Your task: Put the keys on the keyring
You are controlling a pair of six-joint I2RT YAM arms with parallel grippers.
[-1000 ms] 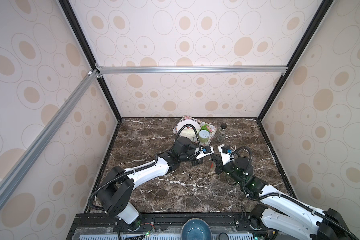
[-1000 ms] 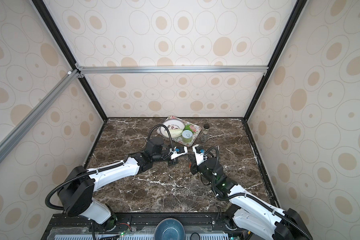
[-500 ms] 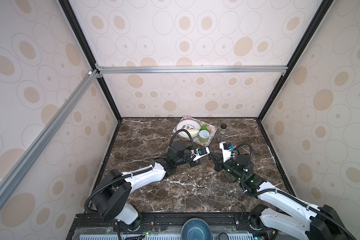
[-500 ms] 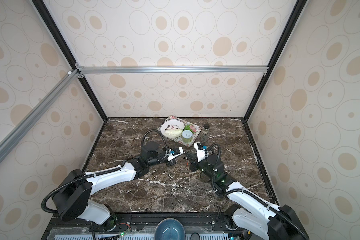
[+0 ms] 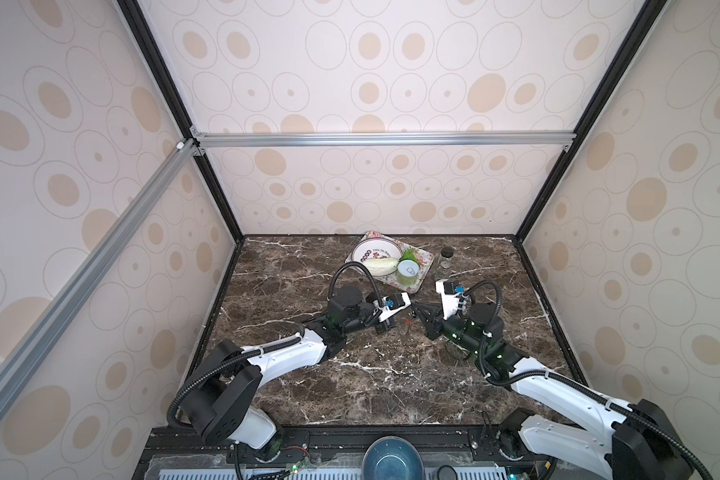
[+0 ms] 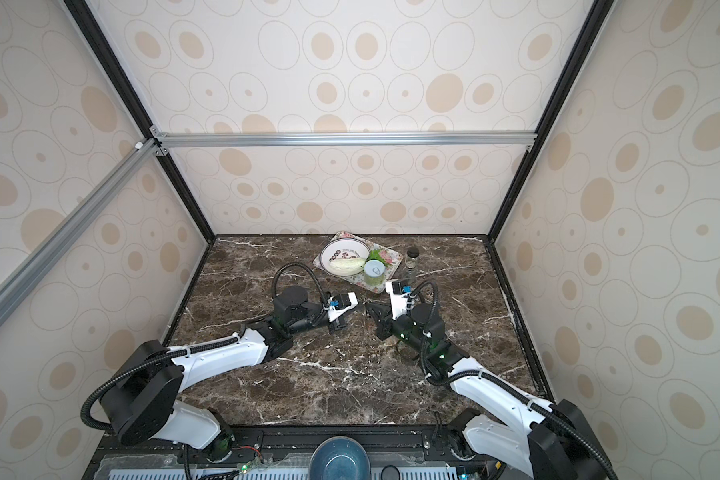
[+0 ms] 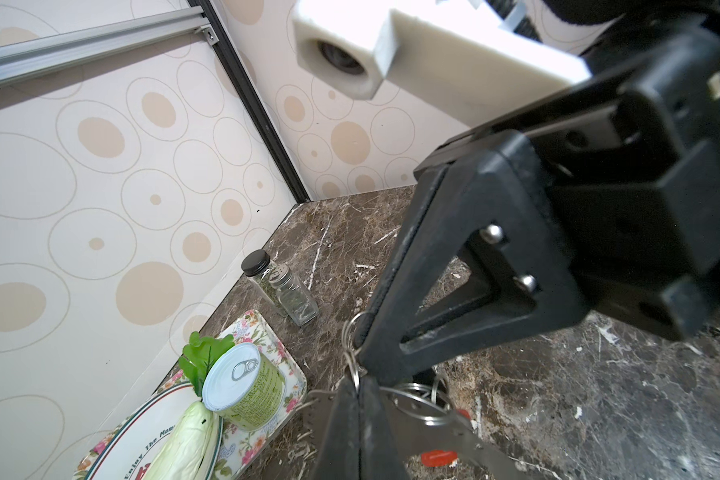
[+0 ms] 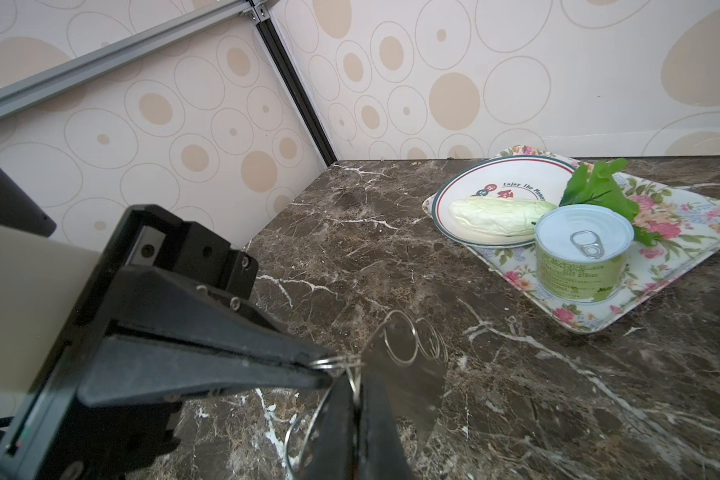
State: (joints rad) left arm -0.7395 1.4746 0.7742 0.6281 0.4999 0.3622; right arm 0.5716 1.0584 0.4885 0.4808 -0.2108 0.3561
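1. The left gripper [image 8: 329, 365] is seen closed tight, its tips pinched on a small wire ring [image 8: 324, 362]. It is held in the air just off the near corner of the floral tray [image 8: 682, 224], on the side away from the wall.
2. The right gripper [image 7: 364, 361] is set tip to tip with it at the same spot off the tray's corner. Its jaws are drawn together to a hairline seam, into which a thin wire loop [image 8: 355, 384] is run. Whether that loop is truly clamped cannot be told.
3. The keyring [image 8: 408, 386], a flat grey metal plate, is held at the meeting tips and appears lifted clear of the marble table [image 8: 558, 415]. Which gripper bears its weight cannot be told.
4. The red-tagged key [image 7: 437, 457] is seen hanging low beside the keyring, just short of the tray's corner. The black-tagged key cannot be made out.
5. The step in hand is judged to be the threading: a key's wire ring is set against the keyring's rim while both are held aloft.
6. For the next move, one grip must be kept steady while the wire ring is turned fully through. Nothing should be released until the ring is seated, since a slip would drop the whole cluster onto the table beside the tray.
7. Further out, a green can [image 8: 580, 266] and a white plate [image 8: 524, 172] are seen resting on the tray, untouched.
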